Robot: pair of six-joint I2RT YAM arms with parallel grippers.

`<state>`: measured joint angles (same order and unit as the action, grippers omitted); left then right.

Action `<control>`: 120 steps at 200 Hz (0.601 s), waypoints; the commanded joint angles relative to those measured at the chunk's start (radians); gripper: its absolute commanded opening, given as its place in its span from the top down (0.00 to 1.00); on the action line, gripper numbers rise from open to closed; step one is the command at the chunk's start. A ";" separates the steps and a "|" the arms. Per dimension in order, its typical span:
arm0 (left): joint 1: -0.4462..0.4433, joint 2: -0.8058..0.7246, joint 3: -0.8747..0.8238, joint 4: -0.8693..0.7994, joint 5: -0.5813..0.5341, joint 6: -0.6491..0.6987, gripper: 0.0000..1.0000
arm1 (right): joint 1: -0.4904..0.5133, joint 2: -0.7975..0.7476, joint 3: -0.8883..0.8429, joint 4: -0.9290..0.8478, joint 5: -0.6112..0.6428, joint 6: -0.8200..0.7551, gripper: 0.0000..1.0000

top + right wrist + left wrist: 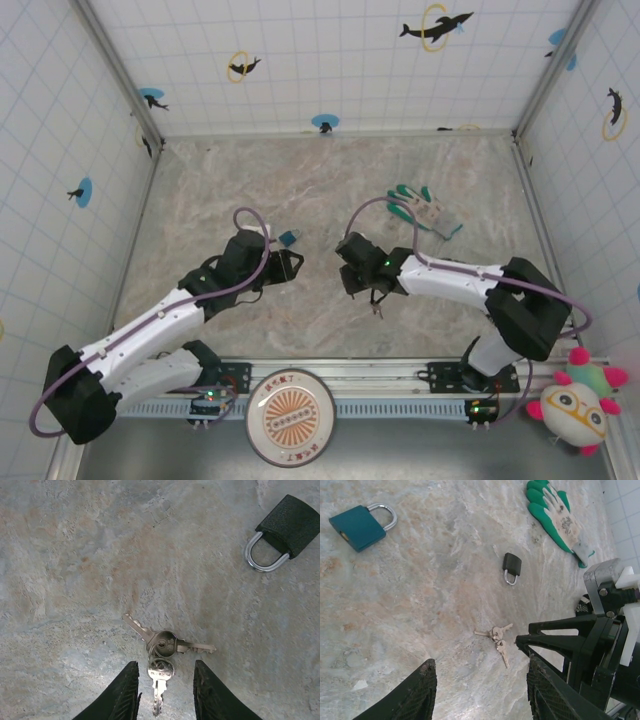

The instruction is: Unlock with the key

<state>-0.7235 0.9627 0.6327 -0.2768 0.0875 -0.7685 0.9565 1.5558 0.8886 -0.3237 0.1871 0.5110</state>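
1. The key bunch [162, 645], three small thin silvery metal keys joined on a ring, lies flat on the mottled beige marble tabletop [65, 570].
2. In the right wrist view, one key points down into the gap between the black fingers [122, 695] of the right gripper [165, 667]. The other two keys splay out to the upper left and to the right, just beyond the fingertips.
3. The right gripper's jaws stand partly apart, one on each side of the lowest key. Bare stone shows on both sides of it, and they grip nothing.
4. From the left wrist, the key bunch [495, 634] lies just beside the right gripper's [523, 632] tips, and just ahead of the left gripper [481, 661].
5. The left gripper's jaws are spread wide over bare stone and hold nothing.
6. A small black padlock with a steel shackle [511, 567] lies near the keys. A larger teal padlock [362, 525] and a green-and-white work glove [557, 515] lie well apart from them.
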 commanded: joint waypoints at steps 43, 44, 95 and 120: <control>0.012 0.000 -0.024 0.006 -0.014 -0.026 0.50 | 0.026 0.118 0.096 -0.015 0.000 -0.001 0.67; 0.012 -0.001 -0.025 0.006 -0.014 -0.026 0.50 | 0.026 0.119 0.097 -0.016 0.000 -0.001 0.67; 0.015 -0.015 -0.039 0.004 -0.020 -0.032 0.50 | 0.027 0.184 0.122 -0.039 0.000 -0.002 0.70; 0.016 -0.014 -0.039 0.004 -0.021 -0.034 0.50 | 0.027 0.197 0.122 -0.051 0.006 -0.003 0.72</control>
<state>-0.7162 0.9615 0.6003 -0.2768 0.0845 -0.7879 0.9783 1.7321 0.9771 -0.3431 0.1818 0.5072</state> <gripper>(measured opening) 0.501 0.293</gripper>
